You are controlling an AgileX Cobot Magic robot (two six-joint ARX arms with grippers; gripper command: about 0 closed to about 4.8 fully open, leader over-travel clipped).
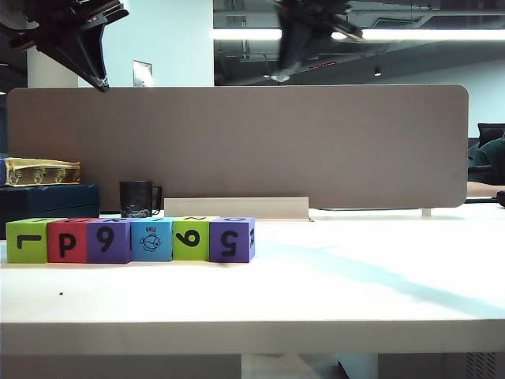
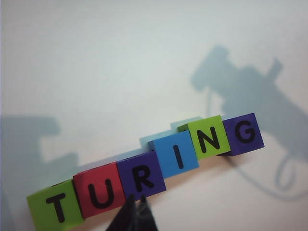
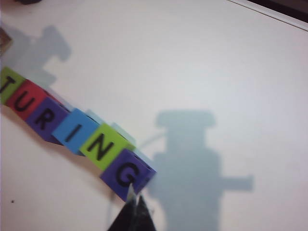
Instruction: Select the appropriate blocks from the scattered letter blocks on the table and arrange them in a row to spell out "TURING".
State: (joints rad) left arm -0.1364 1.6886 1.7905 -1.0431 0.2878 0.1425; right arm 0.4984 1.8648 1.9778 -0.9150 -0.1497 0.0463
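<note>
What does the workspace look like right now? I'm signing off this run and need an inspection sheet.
Surface: white table, bare in front of the blocks apart from a small dark speck near the front left.
Job's things: six letter blocks touching in a row, top faces reading TURING.
Clutter: black mug behind the row.
End effectors: left end effector shut, above the row, holding nothing; right end effector shut, raised near the G block, holding nothing.
Cables: only a looping cable shadow on the table.
Surroundings: grey-brown divider panel; dark box with a gold-patterned box on it at left.
</note>
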